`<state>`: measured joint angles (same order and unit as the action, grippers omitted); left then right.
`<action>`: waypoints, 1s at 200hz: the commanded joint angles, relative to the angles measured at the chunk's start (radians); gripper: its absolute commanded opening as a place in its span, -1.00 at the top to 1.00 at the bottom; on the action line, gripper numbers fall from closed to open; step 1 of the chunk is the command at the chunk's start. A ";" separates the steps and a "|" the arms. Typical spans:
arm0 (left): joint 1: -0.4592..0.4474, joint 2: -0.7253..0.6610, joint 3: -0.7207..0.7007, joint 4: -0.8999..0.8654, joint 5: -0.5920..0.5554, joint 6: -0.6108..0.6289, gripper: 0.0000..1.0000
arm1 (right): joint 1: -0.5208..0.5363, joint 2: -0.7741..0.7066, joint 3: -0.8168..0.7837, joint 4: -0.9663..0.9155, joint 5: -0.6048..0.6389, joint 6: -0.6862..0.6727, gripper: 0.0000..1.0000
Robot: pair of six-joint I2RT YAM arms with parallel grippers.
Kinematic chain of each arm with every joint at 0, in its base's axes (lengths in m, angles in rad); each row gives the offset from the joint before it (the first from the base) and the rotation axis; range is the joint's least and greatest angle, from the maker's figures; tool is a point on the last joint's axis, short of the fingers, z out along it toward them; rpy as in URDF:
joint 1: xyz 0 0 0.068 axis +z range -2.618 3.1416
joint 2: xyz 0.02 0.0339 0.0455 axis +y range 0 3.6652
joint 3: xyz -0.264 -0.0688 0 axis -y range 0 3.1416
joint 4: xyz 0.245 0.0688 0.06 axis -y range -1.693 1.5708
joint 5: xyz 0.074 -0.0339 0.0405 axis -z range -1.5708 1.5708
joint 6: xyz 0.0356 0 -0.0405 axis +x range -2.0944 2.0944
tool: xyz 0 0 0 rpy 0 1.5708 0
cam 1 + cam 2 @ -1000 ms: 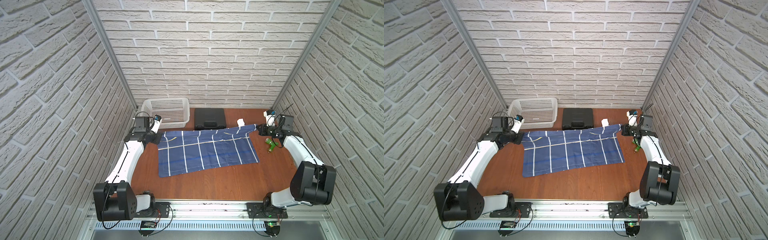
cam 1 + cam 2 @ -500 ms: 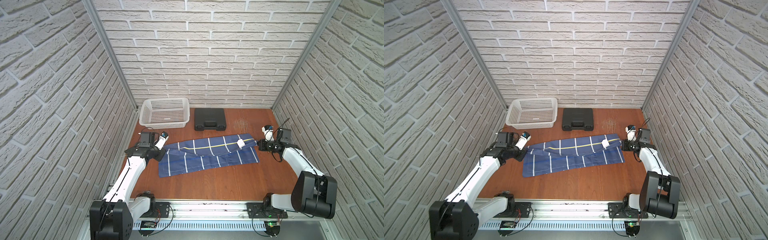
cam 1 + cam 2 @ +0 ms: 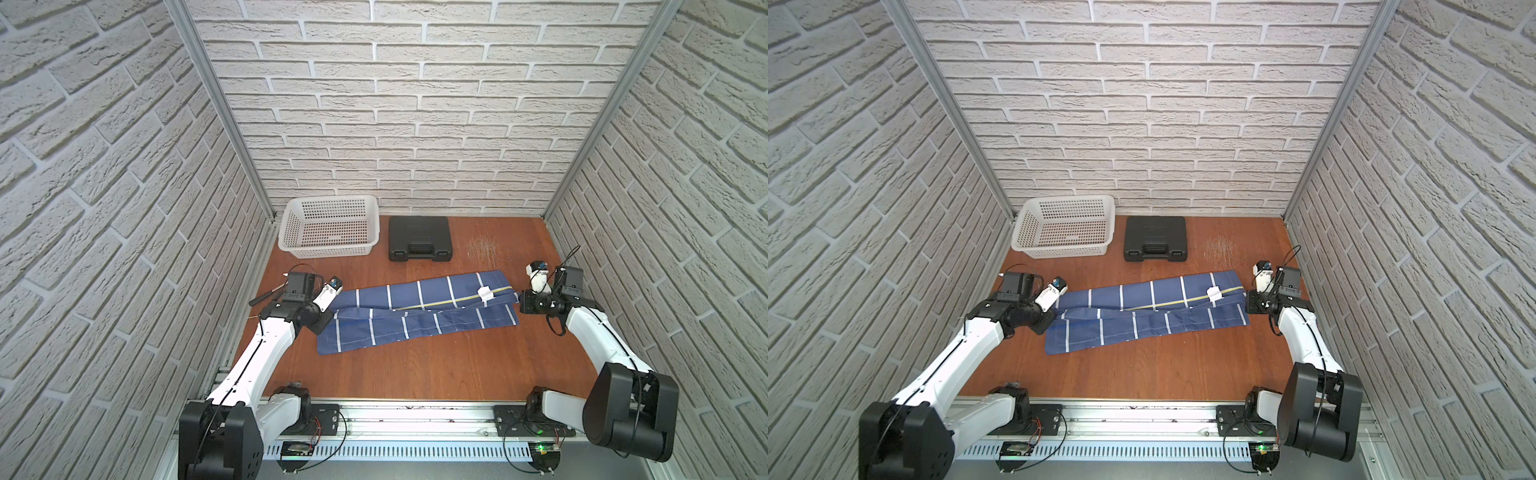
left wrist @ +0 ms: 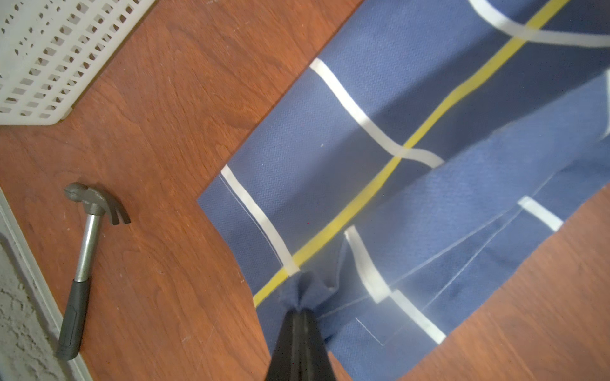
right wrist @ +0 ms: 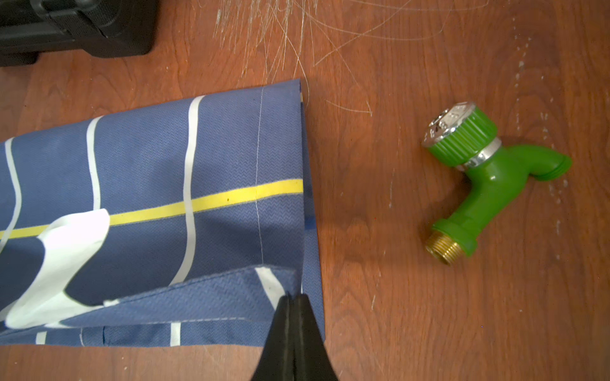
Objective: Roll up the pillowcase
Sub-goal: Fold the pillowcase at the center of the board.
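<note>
Pillowcase [image 3: 419,316]: folded over once. Left tool [image 4: 298,310] at 9 o'clock, right tool [image 5: 292,298] at 3 o'clock, both pinched shut on its folded edge. Keep both pulls level and matched.

Matt woven cloth pillowcase [image 4: 330,138] on a smooth, scratched wood table [image 5: 396,313]. Beside the pillowcase: glossy green plastic tap [image 5: 488,184] with brass thread, shiny metal hammer [image 4: 88,237].

Navy grid pillowcase [image 3: 419,309] – folded lengthwise, far edge doubled over – lies mid-table.
</note>
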<state>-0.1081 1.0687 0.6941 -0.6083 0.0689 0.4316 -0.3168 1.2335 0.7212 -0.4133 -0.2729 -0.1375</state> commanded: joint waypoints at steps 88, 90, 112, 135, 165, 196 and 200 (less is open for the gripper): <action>-0.022 0.030 -0.043 0.006 -0.030 0.075 1.00 | 0.025 -0.037 -0.040 0.020 -0.019 -0.008 0.95; -0.022 0.030 -0.043 0.005 -0.029 0.076 1.00 | 0.024 -0.040 -0.041 0.021 -0.019 -0.006 0.94; -0.023 0.034 -0.045 0.006 -0.021 0.077 1.00 | 0.025 -0.074 -0.046 0.013 -0.005 0.016 0.83; -0.025 0.038 -0.049 0.007 -0.016 0.080 1.00 | 0.025 -0.107 -0.042 0.000 0.024 0.041 0.66; -0.025 0.035 -0.057 0.007 -0.015 0.101 0.90 | 0.023 -0.131 -0.015 -0.059 0.054 0.037 0.50; -0.025 0.032 -0.054 -0.013 -0.017 0.106 0.63 | 0.023 -0.152 0.012 -0.085 0.040 0.064 0.32; -0.024 0.027 -0.056 -0.015 -0.019 0.106 0.60 | 0.023 -0.149 0.017 -0.084 0.031 0.070 0.30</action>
<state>-0.1303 1.1034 0.6529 -0.6071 0.0460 0.5217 -0.2970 1.1046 0.6899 -0.4774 -0.2276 -0.1001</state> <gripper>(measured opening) 0.150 0.328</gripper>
